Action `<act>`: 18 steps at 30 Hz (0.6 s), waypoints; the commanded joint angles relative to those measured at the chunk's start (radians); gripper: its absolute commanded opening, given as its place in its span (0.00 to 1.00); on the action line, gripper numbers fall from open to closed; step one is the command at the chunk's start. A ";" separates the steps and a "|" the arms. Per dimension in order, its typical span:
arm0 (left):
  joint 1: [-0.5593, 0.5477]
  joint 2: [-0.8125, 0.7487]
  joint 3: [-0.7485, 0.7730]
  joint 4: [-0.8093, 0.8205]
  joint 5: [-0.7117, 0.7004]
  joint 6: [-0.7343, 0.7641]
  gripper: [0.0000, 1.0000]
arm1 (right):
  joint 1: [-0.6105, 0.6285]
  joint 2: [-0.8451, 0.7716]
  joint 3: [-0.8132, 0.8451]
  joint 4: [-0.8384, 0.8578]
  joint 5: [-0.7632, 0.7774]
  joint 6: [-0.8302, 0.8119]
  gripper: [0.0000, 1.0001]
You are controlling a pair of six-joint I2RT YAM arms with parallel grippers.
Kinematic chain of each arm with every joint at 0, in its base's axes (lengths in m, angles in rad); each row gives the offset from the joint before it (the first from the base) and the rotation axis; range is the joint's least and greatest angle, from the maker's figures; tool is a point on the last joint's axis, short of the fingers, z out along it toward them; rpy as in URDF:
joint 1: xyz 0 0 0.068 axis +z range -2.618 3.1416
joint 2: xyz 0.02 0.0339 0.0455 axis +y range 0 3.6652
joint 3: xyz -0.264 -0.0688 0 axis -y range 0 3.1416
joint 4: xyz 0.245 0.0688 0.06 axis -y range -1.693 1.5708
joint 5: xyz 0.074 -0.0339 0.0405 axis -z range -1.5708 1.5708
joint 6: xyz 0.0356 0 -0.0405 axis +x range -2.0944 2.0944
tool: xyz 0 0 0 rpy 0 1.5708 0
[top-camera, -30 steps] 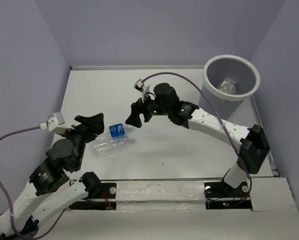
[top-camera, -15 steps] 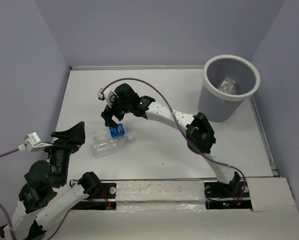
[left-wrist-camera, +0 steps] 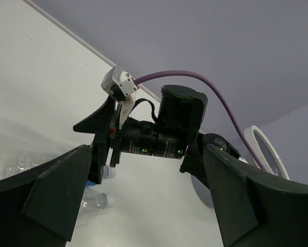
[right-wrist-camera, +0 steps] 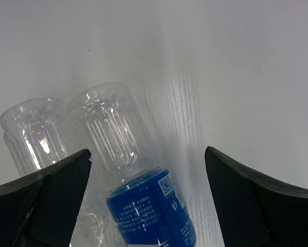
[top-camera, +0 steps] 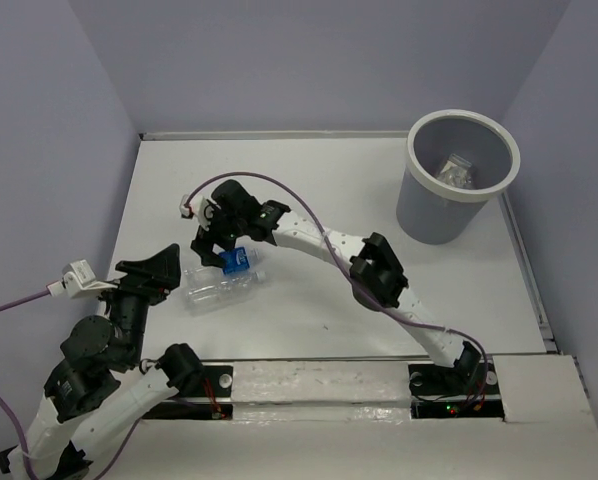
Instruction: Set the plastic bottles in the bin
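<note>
As the right gripper [top-camera: 217, 242] hangs spread wide over the blue-labelled bottle [top-camera: 236, 262], left of centre in the overhead view, the worry is the neighbour: a second clear bottle [top-camera: 207, 295] lies touching it on the tabletop [top-camera: 319, 190]. The wrist view shows the two bodies side by side, so a closing finger could catch both, or wedge between them and shoot one away. The plastic looks thin and slick, and a squeeze near the rounded end may pop it free. The left gripper [top-camera: 151, 272], also spread and holding nothing, is held well above the table, to the left of the pair. The bin [top-camera: 434, 215] stands well apart at upper right.
</note>
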 commanded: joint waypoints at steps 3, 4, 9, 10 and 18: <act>0.001 0.033 -0.008 0.044 -0.015 0.012 0.99 | 0.022 0.041 0.046 -0.005 -0.033 -0.020 0.95; 0.000 0.036 -0.010 0.041 -0.015 0.009 0.99 | 0.022 0.045 0.043 -0.005 -0.031 -0.020 0.95; 0.000 0.079 0.003 -0.007 -0.014 -0.030 0.99 | 0.022 0.063 0.030 0.013 0.004 -0.042 0.95; 0.000 0.083 0.010 -0.022 -0.009 -0.059 0.99 | 0.022 0.068 0.027 0.018 0.027 -0.048 0.94; 0.000 0.139 0.150 -0.344 0.089 -0.332 0.99 | -0.014 0.035 -0.096 0.162 0.079 -0.031 0.79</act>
